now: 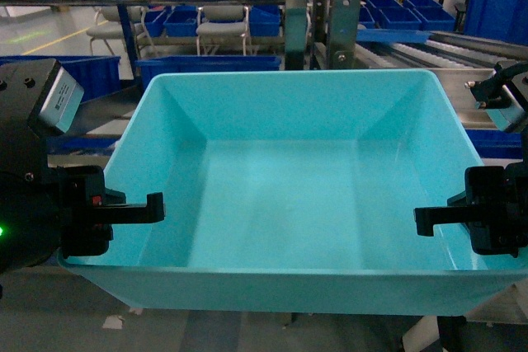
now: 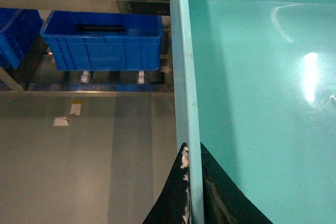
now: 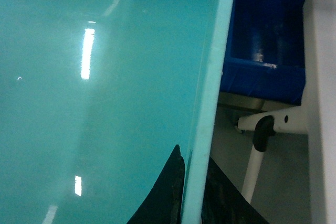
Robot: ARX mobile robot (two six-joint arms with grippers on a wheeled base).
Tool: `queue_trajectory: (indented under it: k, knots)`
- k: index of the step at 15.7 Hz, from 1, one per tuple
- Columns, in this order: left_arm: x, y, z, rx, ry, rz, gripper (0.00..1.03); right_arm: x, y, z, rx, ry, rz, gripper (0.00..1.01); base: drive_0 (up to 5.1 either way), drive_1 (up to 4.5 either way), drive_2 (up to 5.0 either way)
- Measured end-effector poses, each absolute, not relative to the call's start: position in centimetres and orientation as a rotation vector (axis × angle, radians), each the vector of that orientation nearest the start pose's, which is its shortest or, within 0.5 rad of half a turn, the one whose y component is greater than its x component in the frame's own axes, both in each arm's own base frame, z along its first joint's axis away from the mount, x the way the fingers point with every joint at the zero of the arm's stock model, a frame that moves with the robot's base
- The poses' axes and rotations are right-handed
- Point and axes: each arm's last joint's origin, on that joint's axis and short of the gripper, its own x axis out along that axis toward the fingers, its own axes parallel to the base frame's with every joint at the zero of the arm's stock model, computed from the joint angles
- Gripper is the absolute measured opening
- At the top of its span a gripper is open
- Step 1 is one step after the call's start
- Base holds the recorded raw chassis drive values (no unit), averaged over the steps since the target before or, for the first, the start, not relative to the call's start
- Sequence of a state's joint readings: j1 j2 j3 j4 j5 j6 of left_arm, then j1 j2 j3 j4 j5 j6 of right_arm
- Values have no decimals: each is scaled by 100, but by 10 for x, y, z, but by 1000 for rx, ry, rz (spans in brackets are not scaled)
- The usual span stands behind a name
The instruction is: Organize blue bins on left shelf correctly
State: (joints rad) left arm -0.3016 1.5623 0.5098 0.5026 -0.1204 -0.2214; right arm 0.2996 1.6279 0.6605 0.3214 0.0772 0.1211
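- The turquoise bin [image 1: 285, 195] fills the near middle, held off the floor between both arms, its inside bare.
- The left gripper [image 2: 190, 192] is clamped on the bin's left rim.
- The right gripper [image 3: 190, 192] is clamped on its right rim.
- The steel shelf [image 1: 334, 6] stands beyond, carrying dark blue crates [image 1: 408, 12].

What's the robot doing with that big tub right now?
Both end effectors, left and right, clamped on turquoise tub side rims. Tub held up, empty. Shelf ahead.
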Motion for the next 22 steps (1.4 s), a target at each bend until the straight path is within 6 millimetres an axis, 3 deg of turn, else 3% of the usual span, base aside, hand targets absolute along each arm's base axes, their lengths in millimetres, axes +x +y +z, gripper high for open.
queue_trajectory:
  k: [22]
  knots:
    - [263, -77, 134, -101, 552, -110, 2, 288, 87, 142, -5, 642, 182, 7, -455, 286, 286]
